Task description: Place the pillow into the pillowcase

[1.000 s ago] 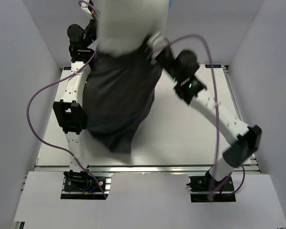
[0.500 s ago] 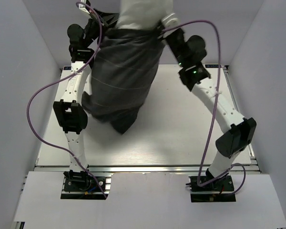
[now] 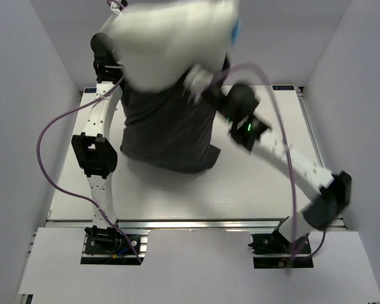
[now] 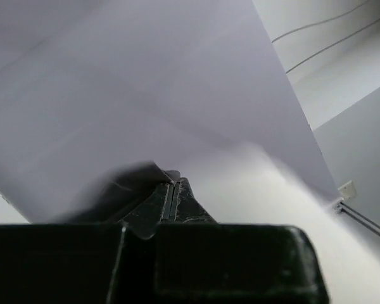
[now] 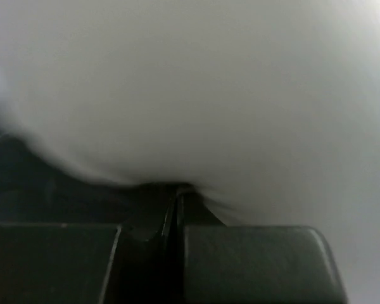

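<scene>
One pillow (image 3: 171, 38), blurred, bulges high over the far end of the table (image 3: 253, 183). It covers the top of the one pillowcase (image 3: 168, 126), which hangs beneath it between the two arms, its lower edge reaching the table. Of the two grippers, the left gripper (image 4: 171, 193) has its jaws pressed together on a fold of the dark pillowcase cloth, and the right gripper (image 5: 175, 209) is likewise fully closed just under the pillow, though what it pinches cannot be made out.

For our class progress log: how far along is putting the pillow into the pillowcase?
Done: part of the pillow seems inside the pillowcase. In hand: the left gripper and right gripper are shut on its dark rim. To do: the white top pokes out uncovered.
</scene>
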Robot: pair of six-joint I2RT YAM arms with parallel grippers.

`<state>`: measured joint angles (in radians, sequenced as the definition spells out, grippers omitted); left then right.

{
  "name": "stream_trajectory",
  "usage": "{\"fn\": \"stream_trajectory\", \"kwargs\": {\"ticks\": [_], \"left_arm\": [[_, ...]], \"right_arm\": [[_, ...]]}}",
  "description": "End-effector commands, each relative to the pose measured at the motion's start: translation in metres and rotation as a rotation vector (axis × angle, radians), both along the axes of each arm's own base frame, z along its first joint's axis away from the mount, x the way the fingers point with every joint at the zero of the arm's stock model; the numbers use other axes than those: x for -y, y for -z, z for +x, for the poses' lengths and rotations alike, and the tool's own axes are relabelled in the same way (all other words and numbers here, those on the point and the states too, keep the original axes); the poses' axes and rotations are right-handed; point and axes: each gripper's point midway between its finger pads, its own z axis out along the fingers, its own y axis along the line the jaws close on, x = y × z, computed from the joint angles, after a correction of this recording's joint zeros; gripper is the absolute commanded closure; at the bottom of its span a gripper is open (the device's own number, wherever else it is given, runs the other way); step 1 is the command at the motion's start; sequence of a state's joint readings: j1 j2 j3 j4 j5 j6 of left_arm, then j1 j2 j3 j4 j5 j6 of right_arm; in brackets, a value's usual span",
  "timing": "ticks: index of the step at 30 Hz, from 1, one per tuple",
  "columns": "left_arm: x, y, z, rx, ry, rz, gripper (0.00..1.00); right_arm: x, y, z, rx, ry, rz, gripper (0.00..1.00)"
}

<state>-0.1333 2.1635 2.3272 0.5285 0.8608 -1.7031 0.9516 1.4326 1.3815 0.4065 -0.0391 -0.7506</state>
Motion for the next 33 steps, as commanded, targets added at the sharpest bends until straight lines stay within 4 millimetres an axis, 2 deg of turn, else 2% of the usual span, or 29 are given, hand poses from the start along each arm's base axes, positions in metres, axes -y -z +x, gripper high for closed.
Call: {"fn": "stream_trajectory", "kwargs": {"ticks": [1,2,3,4,5,6,7,8,9,10,11,12,13,14,16,17,19,20,21,23,24,25,26,27,28,29,30,31,33], "left_arm": [[-0.022,-0.058,-0.024,0.112,-0.091,-0.097,1.0],[-0.022,-0.059,-0.024,0.113,-0.092,-0.1,1.0],[-0.023,-0.06,-0.025,0.114,-0.094,-0.105,1.0],[-0.022,-0.061,-0.025,0.116,-0.093,-0.107,1.0],[-0.022,-0.061,-0.024,0.113,-0.095,-0.112,1.0],[-0.022,-0.062,-0.024,0.115,-0.097,-0.114,1.0],[-0.021,-0.062,-0.023,0.113,-0.093,-0.118,1.0],[-0.021,-0.062,-0.022,0.115,-0.092,-0.119,1.0],[-0.02,-0.06,-0.02,0.112,-0.092,-0.118,1.0],[-0.019,-0.059,-0.02,0.109,-0.089,-0.118,1.0],[-0.019,-0.059,-0.02,0.108,-0.088,-0.116,1.0],[-0.019,-0.059,-0.02,0.11,-0.085,-0.114,1.0],[-0.019,-0.058,-0.021,0.108,-0.084,-0.113,1.0],[-0.019,-0.058,-0.022,0.11,-0.082,-0.111,1.0],[-0.018,-0.058,-0.023,0.11,-0.08,-0.109,1.0],[-0.019,-0.061,-0.027,0.118,-0.08,-0.11,1.0],[-0.019,-0.059,-0.027,0.113,-0.082,-0.113,1.0],[-0.019,-0.059,-0.027,0.115,-0.082,-0.114,1.0],[-0.02,-0.061,-0.028,0.121,-0.082,-0.115,1.0],[-0.019,-0.061,-0.029,0.121,-0.079,-0.114,1.0],[-0.018,-0.06,-0.029,0.119,-0.078,-0.114,1.0],[-0.017,-0.059,-0.028,0.119,-0.077,-0.113,1.0],[-0.017,-0.059,-0.028,0.119,-0.077,-0.114,1.0],[-0.016,-0.059,-0.028,0.119,-0.073,-0.114,1.0],[-0.015,-0.057,-0.027,0.116,-0.072,-0.113,1.0],[-0.015,-0.056,-0.026,0.114,-0.072,-0.113,1.0],[-0.015,-0.055,-0.025,0.114,-0.072,-0.113,1.0],[-0.014,-0.055,-0.025,0.116,-0.071,-0.11,1.0],[-0.014,-0.055,-0.026,0.116,-0.068,-0.107,1.0]], "right_arm": [[0.173,-0.128,0.146,0.181,0.53,0.323,1.0],[0.227,-0.142,0.177,0.19,0.656,0.353,1.0],[0.246,-0.154,0.189,0.145,0.68,0.425,1.0],[0.248,-0.154,0.205,0.109,0.685,0.434,1.0],[0.246,-0.177,0.189,0.109,0.655,0.462,1.0],[0.224,-0.178,0.178,0.085,0.568,0.466,1.0],[0.213,-0.201,0.135,0.118,0.492,0.489,1.0],[0.142,-0.165,0.107,0.065,0.34,0.438,1.0],[0.104,-0.155,0.067,0.112,0.243,0.37,1.0],[0.097,-0.167,0.007,0.156,0.137,0.384,1.0],[0.046,-0.151,-0.063,0.125,-0.066,0.356,1.0],[0.016,-0.104,-0.089,0.078,-0.135,0.259,1.0],[0.021,-0.105,-0.114,0.114,-0.16,0.254,1.0],[0.016,-0.097,-0.124,0.117,-0.175,0.244,1.0],[0.025,-0.095,-0.078,0.115,-0.033,0.252,1.0],[0.062,-0.098,-0.011,0.052,0.109,0.281,1.0],[0.104,-0.125,0.066,0.011,0.257,0.346,1.0],[0.166,-0.134,0.118,0.018,0.422,0.406,1.0],[0.199,-0.145,0.143,0.015,0.503,0.46,1.0],[0.244,-0.163,0.182,-0.035,0.592,0.541,1.0],[0.241,-0.166,0.18,-0.062,0.578,0.539,1.0],[0.222,-0.151,0.174,-0.12,0.521,0.491,1.0],[0.167,-0.145,0.14,-0.118,0.376,0.434,1.0],[0.152,-0.167,0.075,-0.032,0.281,0.432,1.0],[0.082,-0.154,0.006,-0.012,0.076,0.383,1.0],[0.045,-0.106,-0.028,-0.01,-0.022,0.298,1.0],[0.041,-0.112,-0.076,0.055,-0.095,0.276,1.0],[0.013,-0.096,-0.128,0.041,-0.218,0.238,1.0],[0.016,-0.098,-0.127,0.054,-0.174,0.246,1.0]]}}
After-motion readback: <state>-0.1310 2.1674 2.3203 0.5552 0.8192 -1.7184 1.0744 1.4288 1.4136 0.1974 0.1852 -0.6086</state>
